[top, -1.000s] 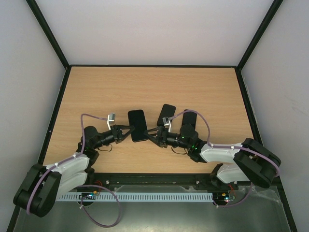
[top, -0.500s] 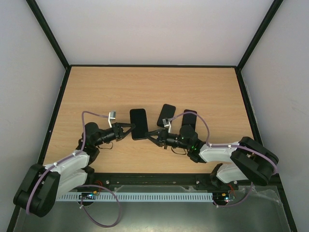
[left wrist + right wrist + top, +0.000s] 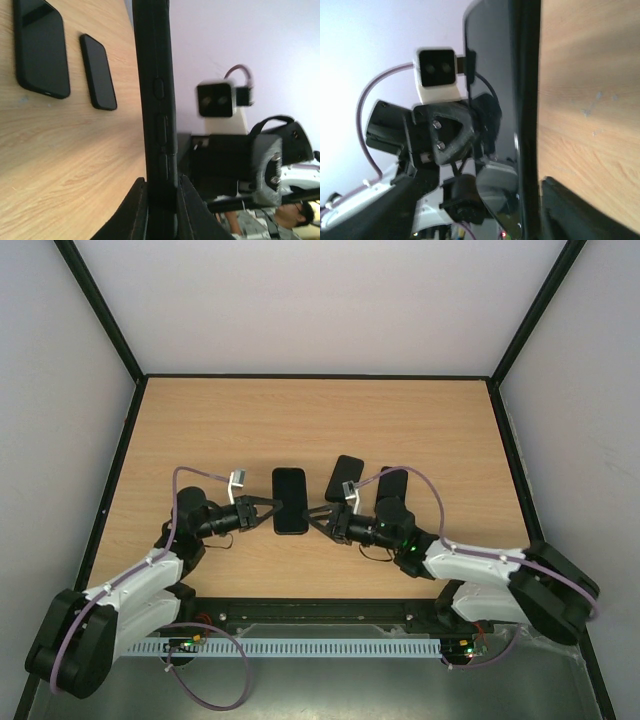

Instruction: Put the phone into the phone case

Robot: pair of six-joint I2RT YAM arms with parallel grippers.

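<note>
A black phone (image 3: 290,500) is held well above the table (image 3: 200,430) between my two grippers. My left gripper (image 3: 266,507) is shut on its left long edge. In the left wrist view the phone (image 3: 156,75) runs edge-on, its side buttons showing, pinched between both fingers of that gripper (image 3: 161,184). My right gripper (image 3: 318,517) is open at the phone's right edge. In the right wrist view the glossy screen and matte black rim (image 3: 526,100) stand between the spread fingers of that gripper (image 3: 482,187), close to the right one. I cannot tell phone and case apart.
Two more flat black items lie to the right, one (image 3: 345,477) angled and one (image 3: 392,487) beside it. They also show in the left wrist view, the larger (image 3: 40,47) and the smaller (image 3: 98,71). Black frame rails edge the table.
The phone has shifted a little to the right and straightened. The left gripper followed it, still holding on. The right gripper has drawn slightly right and stays open.
</note>
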